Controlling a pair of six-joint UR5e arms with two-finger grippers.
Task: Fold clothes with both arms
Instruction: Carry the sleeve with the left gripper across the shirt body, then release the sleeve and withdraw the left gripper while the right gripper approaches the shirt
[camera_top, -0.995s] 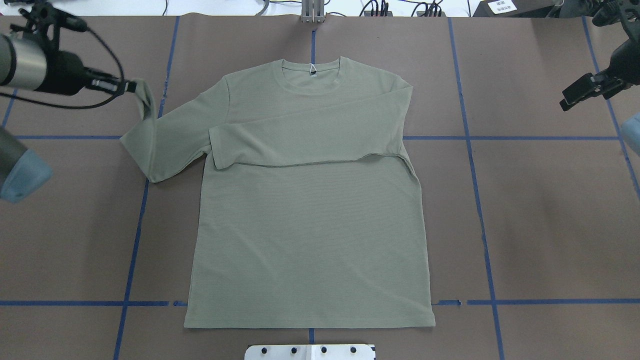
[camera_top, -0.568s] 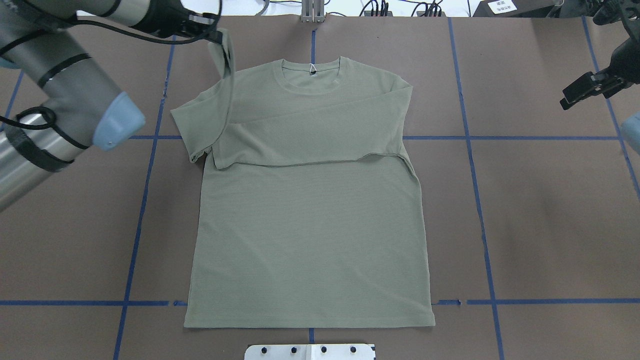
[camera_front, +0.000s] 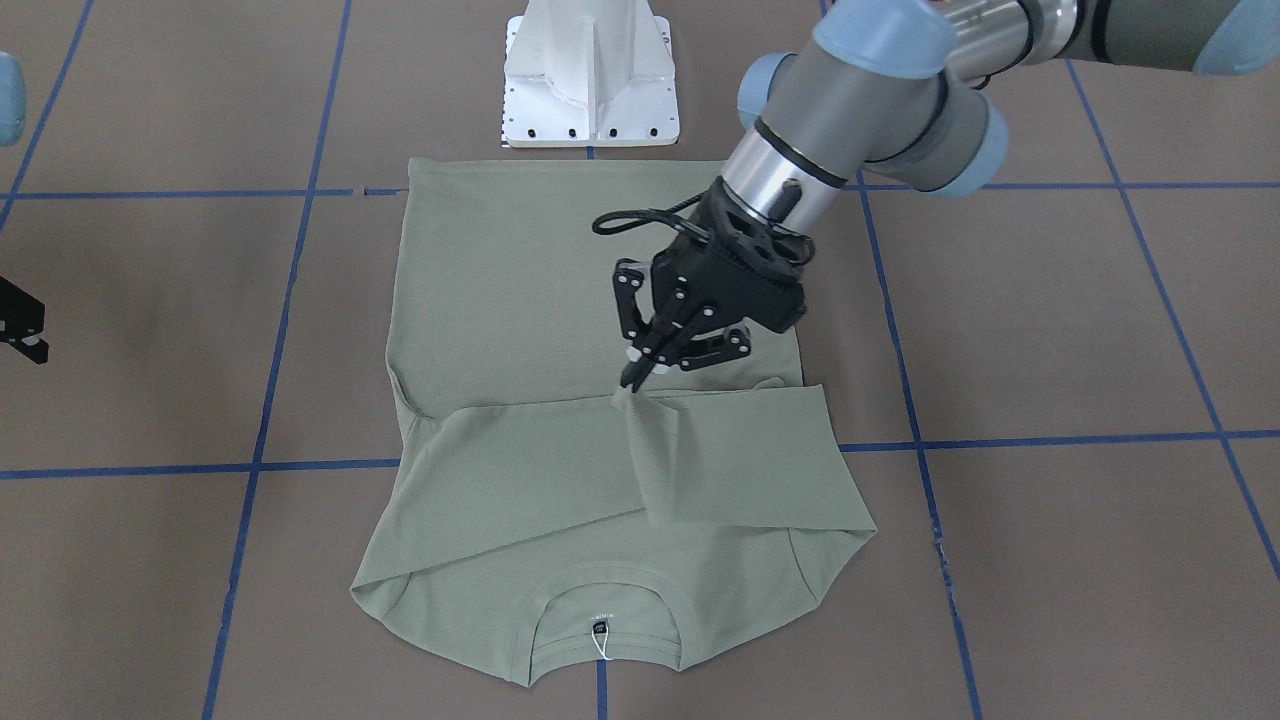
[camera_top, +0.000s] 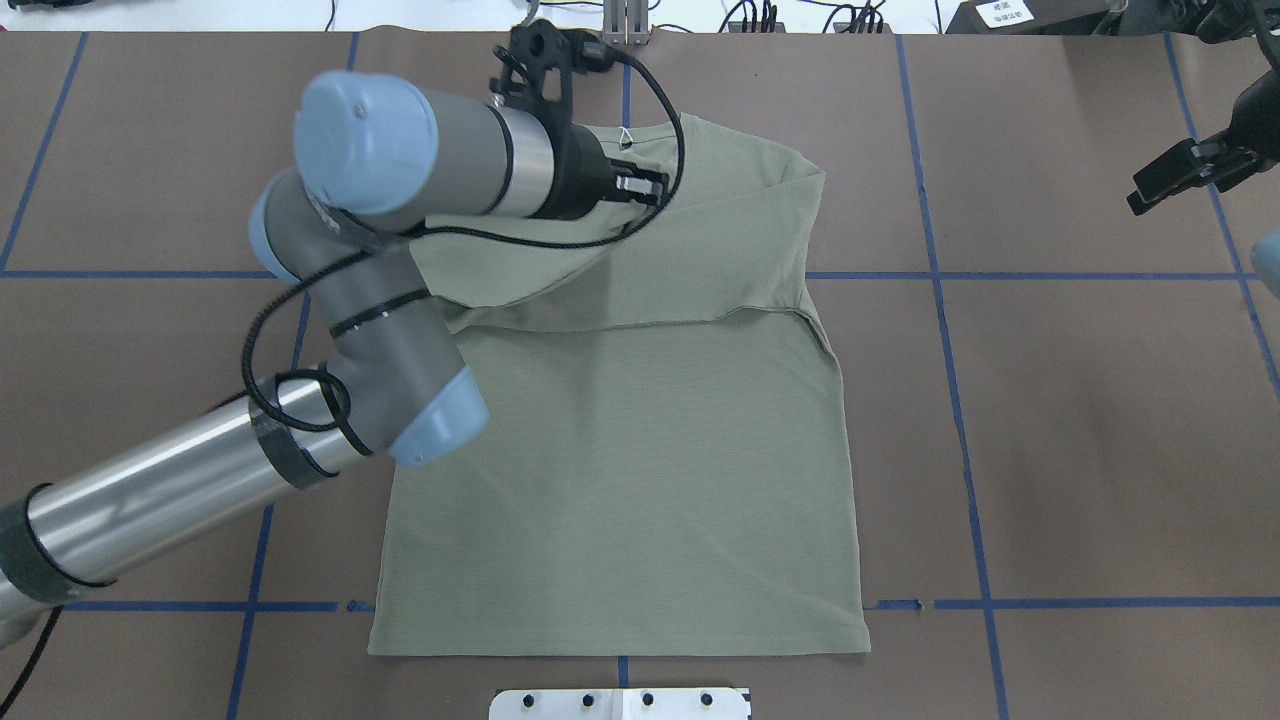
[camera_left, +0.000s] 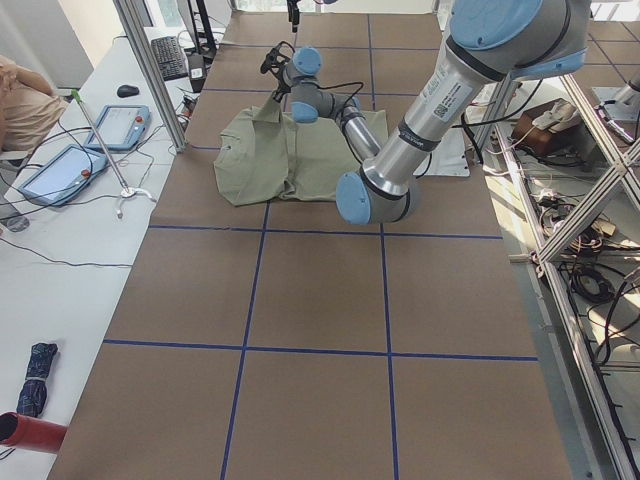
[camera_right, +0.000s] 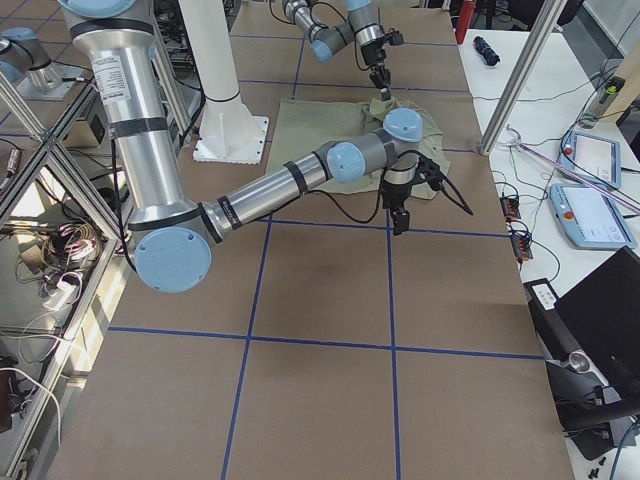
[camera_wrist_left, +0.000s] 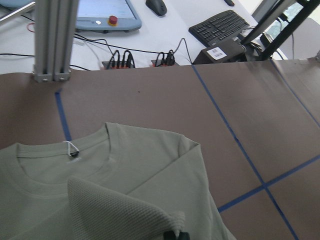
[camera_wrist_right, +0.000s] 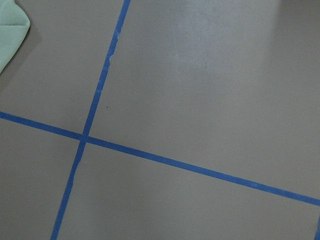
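You have one shirt (camera_top: 620, 450) on the table (camera_top: 1100, 450) and two arms, left arm (camera_top: 150, 490) and right arm (camera_right: 260, 190), carrying one left gripper (camera_front: 636, 378) and one right gripper (camera_top: 1140, 200). One pedestal base (camera_front: 590, 90) stands at the robot's edge; beyond the opposite edge, two tablets (camera_left: 130, 122), one keyboard (camera_left: 170, 55), one mouse (camera_left: 127, 90).

My left black two-finger tool (camera_front: 636, 380) is pinched closed, tilted downward, reaching far forward; my right black tool (camera_top: 1138, 203) hovers well aside.

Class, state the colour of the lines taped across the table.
The lines are blue, on a brown table; clearest in the right wrist view.
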